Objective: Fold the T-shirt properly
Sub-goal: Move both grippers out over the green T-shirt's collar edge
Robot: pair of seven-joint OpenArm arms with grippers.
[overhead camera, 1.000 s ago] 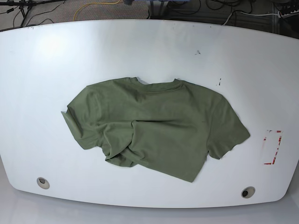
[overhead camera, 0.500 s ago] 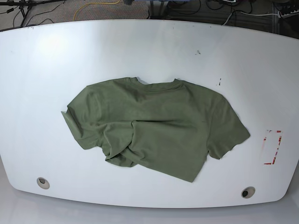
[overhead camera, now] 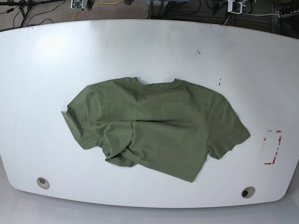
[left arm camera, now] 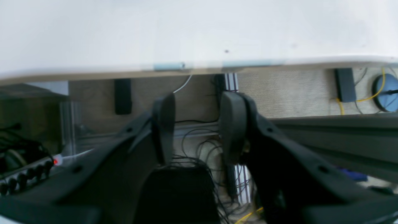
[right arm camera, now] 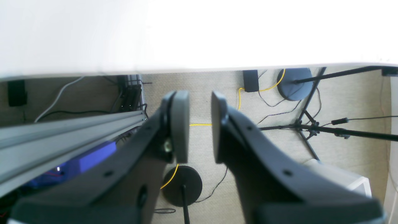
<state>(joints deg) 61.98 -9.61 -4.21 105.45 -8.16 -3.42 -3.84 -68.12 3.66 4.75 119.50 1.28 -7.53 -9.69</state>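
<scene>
Both grippers off table [overhead camera: 37, 70], fingers [left arm camera: 163, 124] parted.

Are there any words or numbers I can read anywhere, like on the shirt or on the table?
No readable text anywhere.
T-shirt: plain olive green, no print or label showing.
Table: a few small dark specks and, near one edge, a red and white sticker; whether anything is written on it is too small to tell.
</scene>
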